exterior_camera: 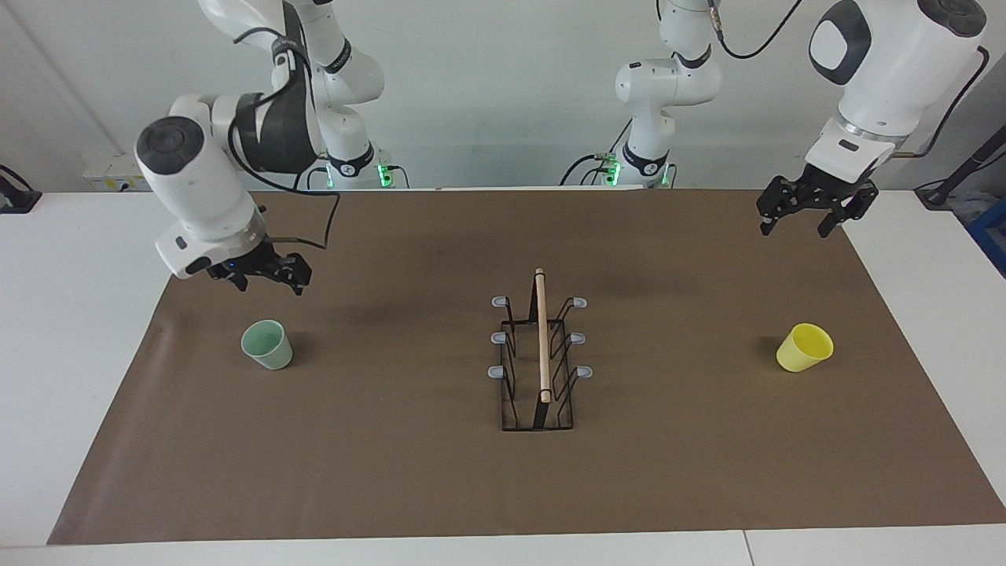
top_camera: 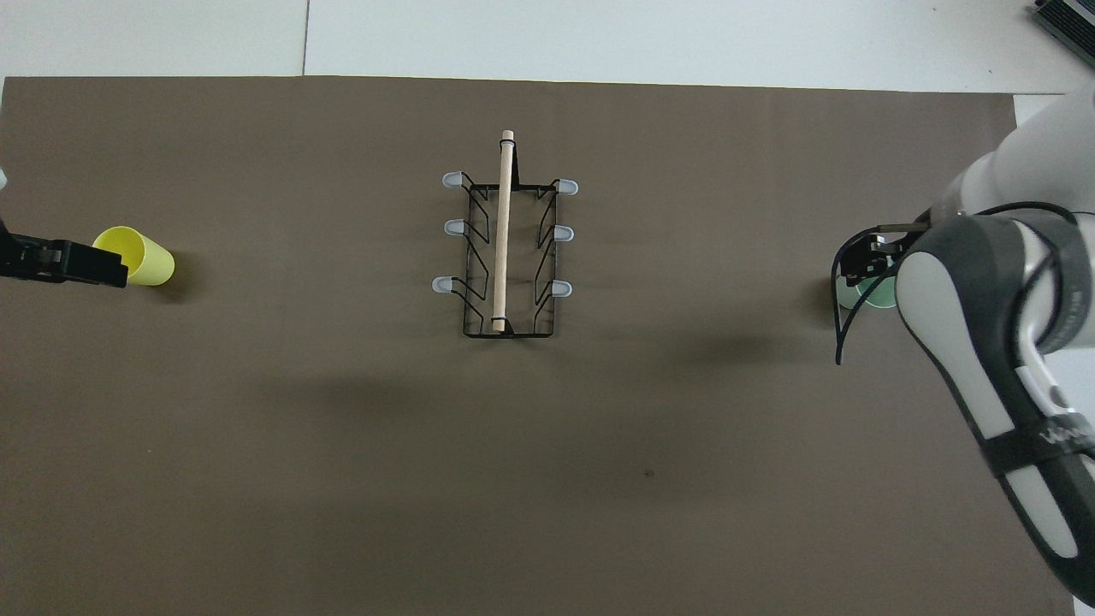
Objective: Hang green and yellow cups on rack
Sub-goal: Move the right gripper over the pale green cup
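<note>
The pale green cup (exterior_camera: 267,344) stands upright on the brown mat toward the right arm's end. My right gripper (exterior_camera: 269,281) hangs open just above it, a little nearer to the robots, and hides most of the green cup (top_camera: 877,297) in the overhead view. The yellow cup (exterior_camera: 805,347) stands upright on the mat toward the left arm's end. My left gripper (exterior_camera: 794,229) is open and raised well above the mat; in the overhead view the left gripper (top_camera: 85,263) sits beside the yellow cup (top_camera: 137,255). The black wire rack (exterior_camera: 541,354) stands mid-mat, its prongs (top_camera: 452,180) bare.
The brown mat (exterior_camera: 393,472) covers most of the white table (exterior_camera: 47,330). Both arm bases (exterior_camera: 648,157) stand at the robots' edge with cables. A blue object (exterior_camera: 992,228) sits off the table at the left arm's end.
</note>
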Robot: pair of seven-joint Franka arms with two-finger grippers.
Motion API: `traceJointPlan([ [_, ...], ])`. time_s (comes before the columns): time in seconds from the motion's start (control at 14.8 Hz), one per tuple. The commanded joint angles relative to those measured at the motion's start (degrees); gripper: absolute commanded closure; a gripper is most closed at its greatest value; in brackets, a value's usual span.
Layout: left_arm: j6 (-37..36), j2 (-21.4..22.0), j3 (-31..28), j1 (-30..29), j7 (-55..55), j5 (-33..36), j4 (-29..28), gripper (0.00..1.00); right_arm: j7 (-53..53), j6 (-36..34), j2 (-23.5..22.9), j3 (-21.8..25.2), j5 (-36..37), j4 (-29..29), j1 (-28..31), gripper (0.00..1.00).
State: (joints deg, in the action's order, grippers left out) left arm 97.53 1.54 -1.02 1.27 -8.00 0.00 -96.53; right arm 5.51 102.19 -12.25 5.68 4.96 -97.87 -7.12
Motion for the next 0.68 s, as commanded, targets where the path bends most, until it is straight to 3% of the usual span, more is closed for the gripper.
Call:
traceJointPlan([
  [0.0, -0.23, 0.66, -1.87, 2.15, -0.09, -0.09, -0.23, 0.00, -5.29, 0.82, -3.39, -0.50, 6.00, 1.37, -2.46, 0.00],
  [0.27, -1.20, 0.75, -2.23, 2.24, 0.35, -0.09, 0.03, 0.00, -16.81, 1.96, -7.79, -2.25, 14.00, 2.51, -3.16, 0.00],
  [0.61, -2.86, -0.39, -5.04, 3.74, 0.53, -1.31, 3.36, 0.00, -36.73, 1.61, -12.71, -4.98, 32.71, 2.34, -7.29, 0.00],
])
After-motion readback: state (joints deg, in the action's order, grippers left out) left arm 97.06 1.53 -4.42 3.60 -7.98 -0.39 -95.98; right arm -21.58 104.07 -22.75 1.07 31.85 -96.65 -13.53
